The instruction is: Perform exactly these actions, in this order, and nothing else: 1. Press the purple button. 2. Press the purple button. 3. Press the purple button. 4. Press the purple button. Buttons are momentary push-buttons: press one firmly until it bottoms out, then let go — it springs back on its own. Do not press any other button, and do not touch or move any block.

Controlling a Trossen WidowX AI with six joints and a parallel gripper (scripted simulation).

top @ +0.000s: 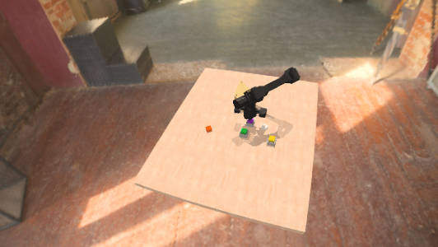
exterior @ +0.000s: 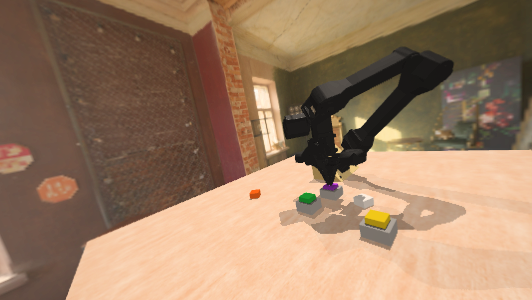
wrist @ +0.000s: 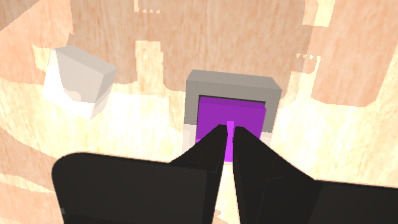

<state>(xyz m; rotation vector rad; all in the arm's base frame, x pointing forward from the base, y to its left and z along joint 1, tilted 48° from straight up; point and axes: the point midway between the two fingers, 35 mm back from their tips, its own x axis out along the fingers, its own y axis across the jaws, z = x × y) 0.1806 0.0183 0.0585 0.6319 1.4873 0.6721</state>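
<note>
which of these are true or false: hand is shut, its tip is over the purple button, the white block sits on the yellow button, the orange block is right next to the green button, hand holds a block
1. The hand is shut. True: its fingers are nearly together with nothing between them.
2. Its tip is over the purple button. True: the wrist view shows the fingertips on the button's near edge.
3. The white block sits on the yellow button. False: it lies on the table, apart from that button.
4. The orange block is right next to the green button. False: it lies alone, well off to the side of the buttons.
5. The hand holds a block. False: it holds nothing.
</note>
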